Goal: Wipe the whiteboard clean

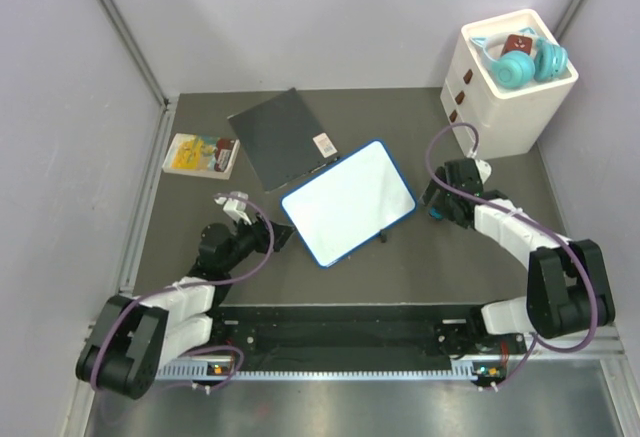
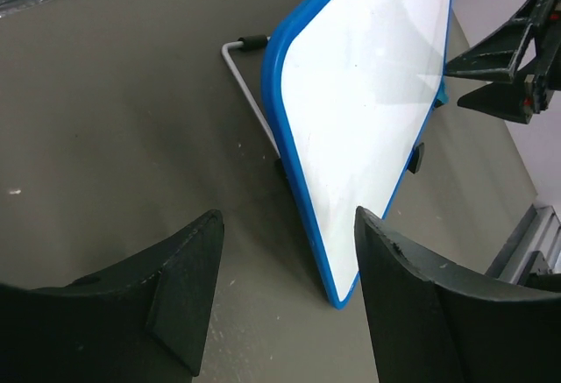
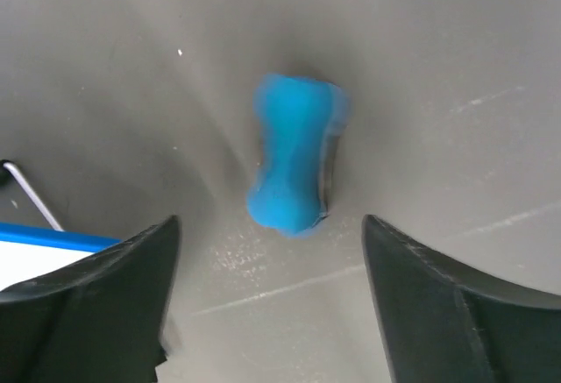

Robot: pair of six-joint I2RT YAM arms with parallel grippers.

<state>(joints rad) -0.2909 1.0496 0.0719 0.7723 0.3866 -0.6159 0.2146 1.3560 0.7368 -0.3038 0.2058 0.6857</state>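
1. Your right jaws stand open over the desk. The blue eraser lies centred just ahead of them, long axis pointing straight ahead, narrow waist across the gap.
2. The whiteboard, showing no marks, sits to their left.
3. Your left jaws, open and empty, face its near corner.

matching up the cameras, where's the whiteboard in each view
Top external: the whiteboard lies at the centre, turned at an angle, between the two arms.
Left wrist: upper right, its blue edge running down to bottom centre.
Right wrist: only a blue corner at the left edge.
Shared landmark: its wire stand, in both wrist views.
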